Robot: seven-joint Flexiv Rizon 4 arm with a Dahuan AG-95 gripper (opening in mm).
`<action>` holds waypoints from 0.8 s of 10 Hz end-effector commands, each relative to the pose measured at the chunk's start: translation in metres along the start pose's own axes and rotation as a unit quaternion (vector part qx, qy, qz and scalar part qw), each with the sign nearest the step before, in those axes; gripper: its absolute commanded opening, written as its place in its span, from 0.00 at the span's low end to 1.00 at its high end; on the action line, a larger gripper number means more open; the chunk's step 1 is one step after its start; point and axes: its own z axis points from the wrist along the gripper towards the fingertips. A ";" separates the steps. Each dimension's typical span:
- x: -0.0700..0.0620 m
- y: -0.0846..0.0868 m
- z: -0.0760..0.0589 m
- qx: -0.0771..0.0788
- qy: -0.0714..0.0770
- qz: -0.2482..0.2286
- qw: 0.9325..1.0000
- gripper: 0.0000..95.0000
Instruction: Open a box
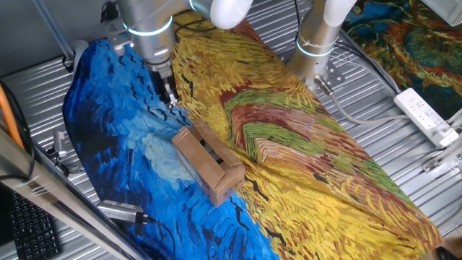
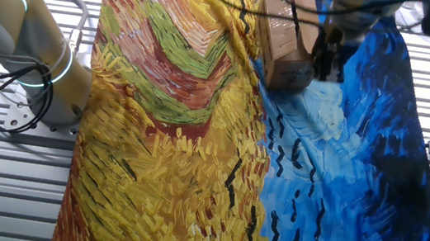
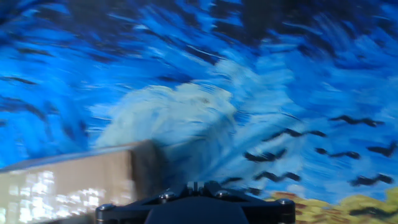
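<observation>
The small oblong brown cardboard box lies mid-worktop on the painted cloth, flaps partly open. The black two-finger gripper hovers just beyond its far end, apart; finger spread unclear, likely lining up.

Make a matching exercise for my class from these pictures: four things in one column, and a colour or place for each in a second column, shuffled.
Things:
1. box
2. end effector
3. power strip
4. cloth

Descriptions:
A. white, on the metal table beside the cloth
B. brown cardboard, lying on the cloth
C. painted blue and yellow, spread over the table
D. well above the cloth, next to one end of the box

Pairs: 1-B, 2-D, 3-A, 4-C
</observation>
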 end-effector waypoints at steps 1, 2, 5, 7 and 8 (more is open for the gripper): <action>-0.001 0.010 -0.002 0.003 -0.003 -0.010 1.000 0.00; -0.004 0.019 -0.005 0.001 -0.003 -0.005 1.000 0.00; -0.007 0.041 -0.005 -0.003 -0.002 -0.010 1.000 0.00; -0.005 0.059 0.003 -0.002 -0.004 -0.013 1.000 0.00; -0.004 0.070 0.005 0.001 -0.004 -0.012 1.000 0.00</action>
